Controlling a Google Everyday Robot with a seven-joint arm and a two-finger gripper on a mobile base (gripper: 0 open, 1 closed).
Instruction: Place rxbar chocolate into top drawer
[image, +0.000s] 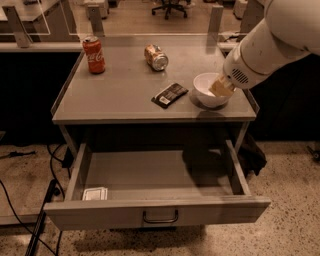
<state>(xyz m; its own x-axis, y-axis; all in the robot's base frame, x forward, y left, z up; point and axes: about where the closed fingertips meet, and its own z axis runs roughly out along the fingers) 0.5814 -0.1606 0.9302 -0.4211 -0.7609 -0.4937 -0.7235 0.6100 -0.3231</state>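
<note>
The rxbar chocolate, a flat dark bar with white label marks, lies on the grey table top right of centre. The top drawer is pulled open below the table, with a small bar handle at the middle of its front panel. My gripper reaches in from the upper right on a thick white arm and hangs over a white bowl, just right of the bar. Its tip shows below the arm's wrist.
A red cola can stands at the table's back left. A tan can lies on its side at the back centre. A small white square packet lies in the drawer's front left corner. Cables trail on the floor at left.
</note>
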